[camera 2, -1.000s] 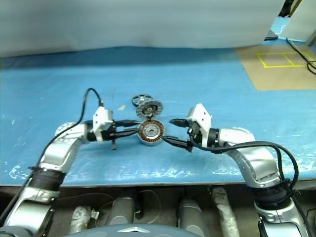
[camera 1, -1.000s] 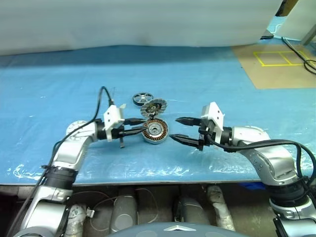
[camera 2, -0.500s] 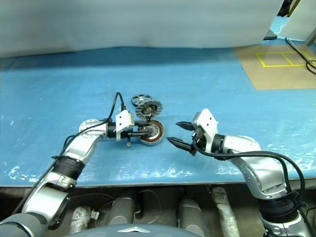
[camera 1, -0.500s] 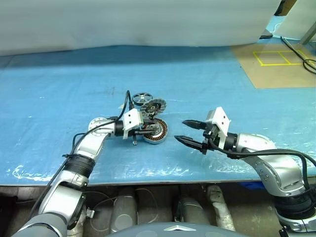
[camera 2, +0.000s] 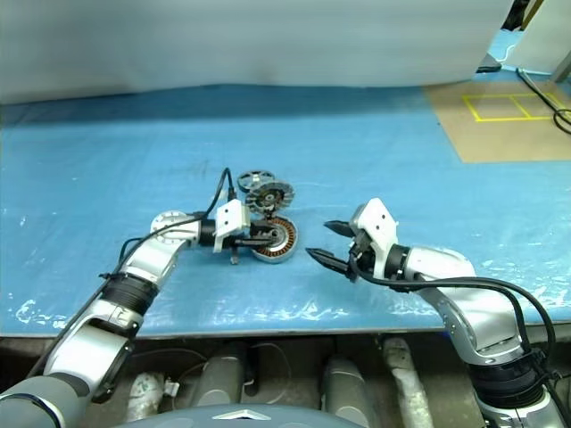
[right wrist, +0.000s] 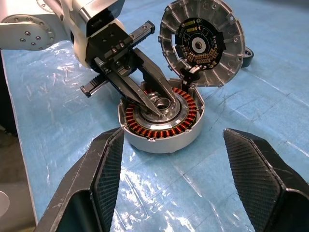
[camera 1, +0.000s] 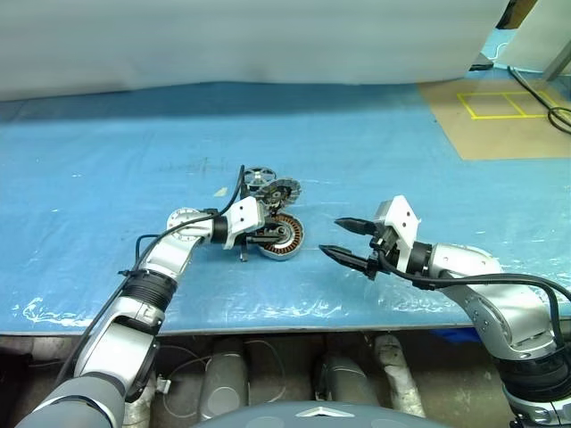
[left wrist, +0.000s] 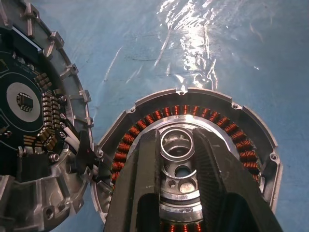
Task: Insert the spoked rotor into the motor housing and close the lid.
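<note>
Left gripper (right wrist: 154, 99) was nearly closed around the central hub of the motor housing (right wrist: 161, 121) on the blue sheet (camera 1: 401, 160); right gripper (camera 1: 350, 242) hung wide open, empty, nearby. Spoked rotor (camera 1: 259, 177) lay beyond the lid (right wrist: 202, 41), probably stiff, light metal, best pinched by rim or spoke.

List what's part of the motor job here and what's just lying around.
Job:
- motor housing, copper windings inside, left gripper fingers around its centre hub
- lid, propped on edge beside the housing, circuit face showing
- spoked rotor, flat on the sheet behind the lid
- right gripper, open, apart from the parts

Lying about:
- blue plastic sheet
- cardboard with yellow tape
</note>
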